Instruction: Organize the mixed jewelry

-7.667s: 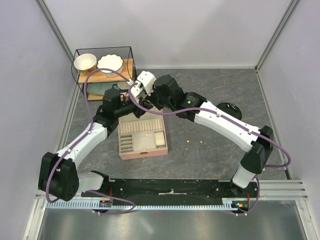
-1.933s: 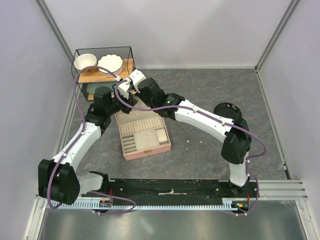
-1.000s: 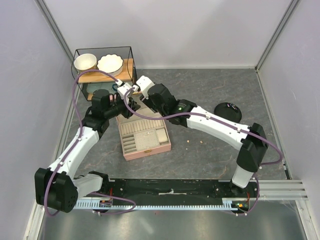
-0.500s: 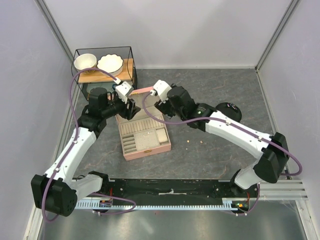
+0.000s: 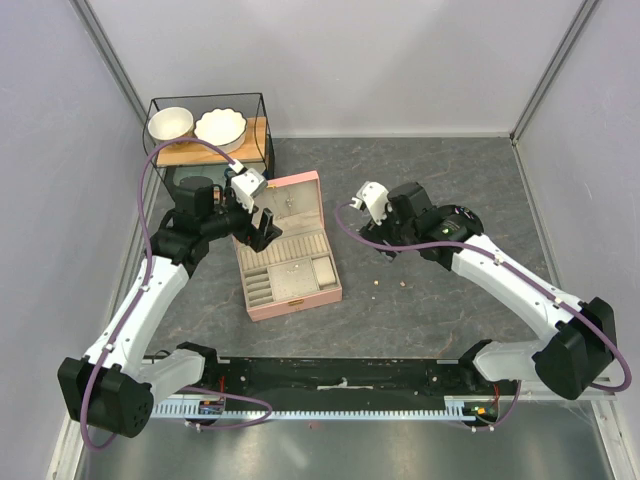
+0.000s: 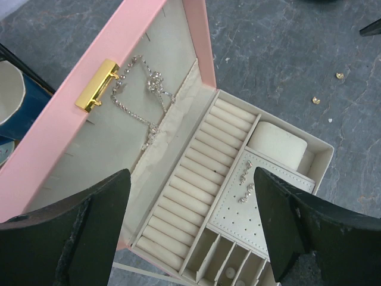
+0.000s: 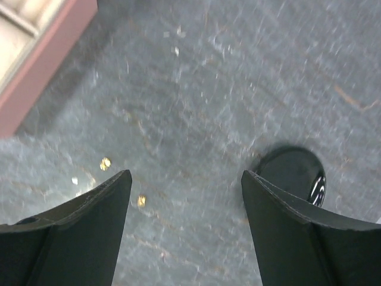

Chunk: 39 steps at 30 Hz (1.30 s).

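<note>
Overhead: a pink box (image 5: 288, 262) sits open on the grey counter (image 5: 420, 170). The left end effector (image 5: 262, 228) hangs at its raised lid. The right end effector (image 5: 386, 250) hangs over bare counter near tiny gold pieces (image 5: 375, 290).

Left wrist: fingers spread wide, holding nothing. A silvery chain (image 6: 146, 95) lies against the lid's lining.

Right wrist: fingers spread, empty. Gold pieces lie on the counter below, with a black disc (image 7: 294, 173) nearby.
</note>
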Each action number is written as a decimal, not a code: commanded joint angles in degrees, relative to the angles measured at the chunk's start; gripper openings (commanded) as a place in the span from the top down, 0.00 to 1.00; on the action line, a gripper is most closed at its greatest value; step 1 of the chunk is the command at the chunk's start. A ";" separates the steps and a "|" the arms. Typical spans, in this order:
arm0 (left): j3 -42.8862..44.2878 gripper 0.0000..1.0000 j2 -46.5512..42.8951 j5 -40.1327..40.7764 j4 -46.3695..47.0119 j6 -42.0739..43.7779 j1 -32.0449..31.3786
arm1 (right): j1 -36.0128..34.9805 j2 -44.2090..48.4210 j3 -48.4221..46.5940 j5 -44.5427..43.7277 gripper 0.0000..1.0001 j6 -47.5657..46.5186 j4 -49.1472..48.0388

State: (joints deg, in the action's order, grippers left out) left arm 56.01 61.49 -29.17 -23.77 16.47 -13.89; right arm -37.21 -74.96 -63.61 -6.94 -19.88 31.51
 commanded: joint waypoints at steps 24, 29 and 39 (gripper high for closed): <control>-0.11 0.14 2.14 -5.37 -2.25 5.24 -0.52 | 5.39 -0.71 11.23 11.24 0.44 -5.70 6.72; -0.64 0.15 2.23 -5.55 -1.98 5.50 -0.61 | 6.36 -2.73 11.85 11.25 0.48 -5.87 7.17; -0.90 0.16 2.05 -5.64 -1.89 5.41 -0.70 | 9.43 -8.00 13.52 11.60 0.53 -4.29 6.11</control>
State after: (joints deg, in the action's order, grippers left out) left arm 55.42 63.66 -33.21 -27.27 19.97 -14.28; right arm -29.36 -81.21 -50.39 4.54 -25.06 39.48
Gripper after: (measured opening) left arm 0.848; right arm 0.485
